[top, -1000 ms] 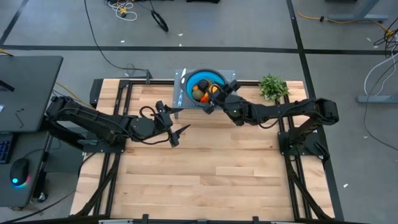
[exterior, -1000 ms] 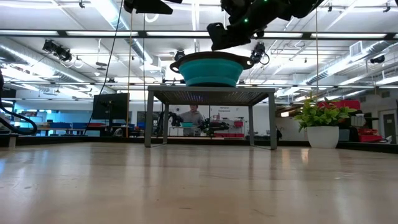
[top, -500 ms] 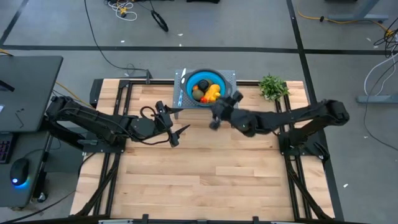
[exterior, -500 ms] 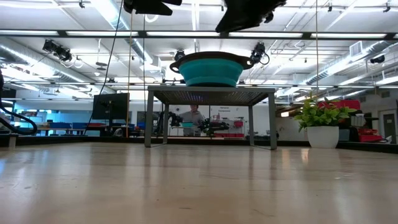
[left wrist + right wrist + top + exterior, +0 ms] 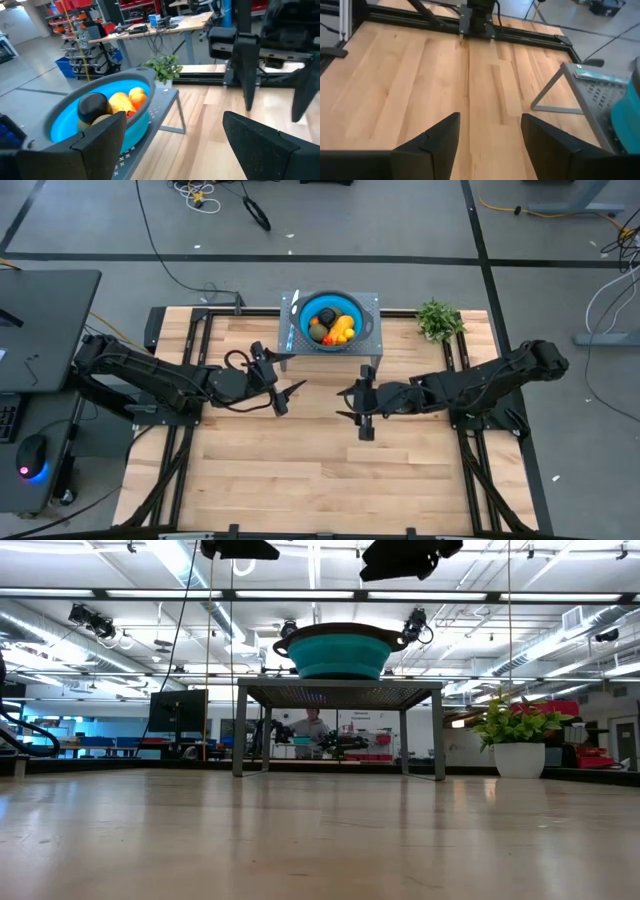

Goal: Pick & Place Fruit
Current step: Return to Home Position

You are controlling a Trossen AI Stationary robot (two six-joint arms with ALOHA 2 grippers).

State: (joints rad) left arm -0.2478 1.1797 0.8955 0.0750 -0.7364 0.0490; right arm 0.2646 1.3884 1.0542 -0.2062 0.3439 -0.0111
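sitting in the bowl [image 5: 357, 313], fruit [image 5: 337, 328] lies beyond the right gripper [image 5: 490, 121] (part open, empty).

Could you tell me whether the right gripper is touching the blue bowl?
Apart. The high view shows the right gripper over bare tabletop, with a plain gap between it and the blue bowl.

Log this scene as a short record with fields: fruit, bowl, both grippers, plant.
Fruit: all in view lies in the bowl; black, yellow, green and orange-red pieces.
Bowl: blue, on a grey stand at the far edge of the table.
Left gripper: open, empty, above the table near the stand.
Right gripper: part open, empty, above the table's middle.
Plant: on the table, right of the stand.
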